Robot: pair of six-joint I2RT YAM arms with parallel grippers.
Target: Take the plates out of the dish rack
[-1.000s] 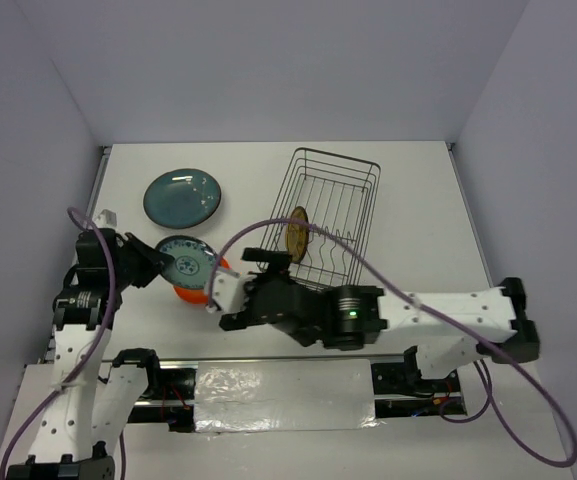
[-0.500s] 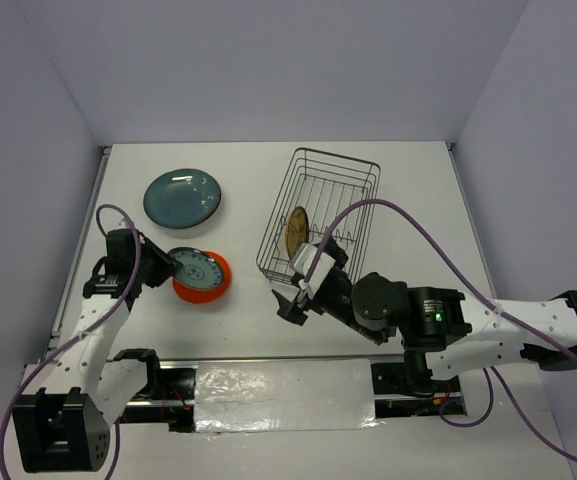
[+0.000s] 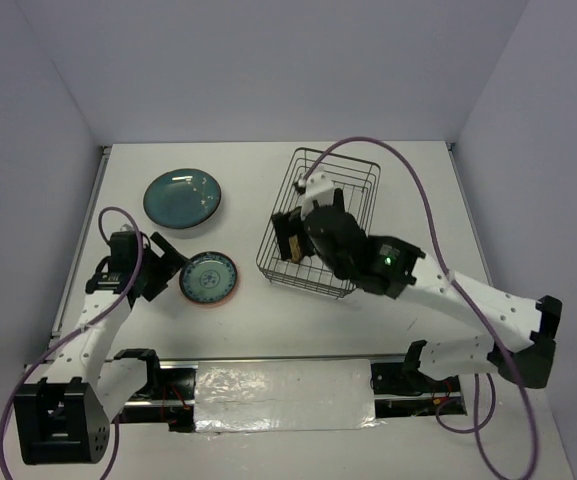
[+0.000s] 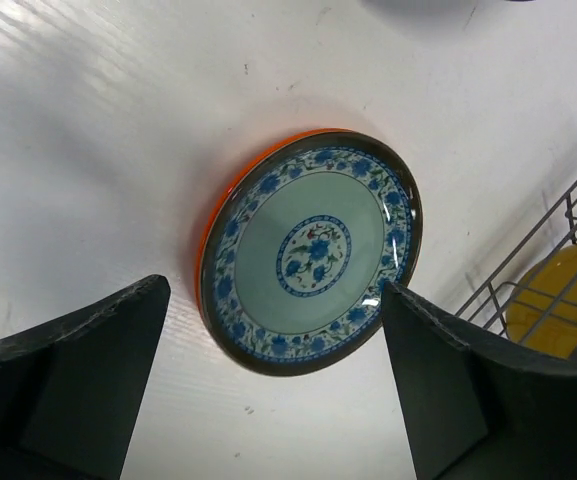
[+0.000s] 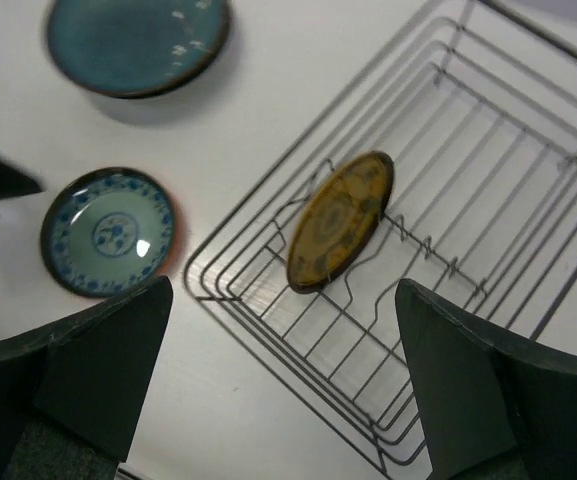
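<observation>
1. Right arm has swung from the rack's near side to over the rack [image 3: 346, 190]. The right gripper [image 5: 283, 300] hangs above it, jaws wide apart, holding nothing.
2. Left gripper [image 4: 273, 300]: has come down by the plate stack, jaws wide, empty.
3. Rack: rectangular dark wire basket with prongs along its floor. Bare white table [image 3: 418, 200] lies round it.
4. Yellow plate [image 5: 340, 220]: glossy, round, dark-rimmed, on edge and tilted among the prongs. It sits near the rack's 7 o'clock corner, and the other slots are open.
5. Patterned plate [image 4: 313, 250]: glazed blue-and-white, flat on the orange plate [image 4: 218, 205], of which only a rim sliver shows.
6. Teal plate [image 3: 182, 196]: glossy, flat, at 11 o'clock of the stack and apart from it. The rack lies at 3 o'clock.
</observation>
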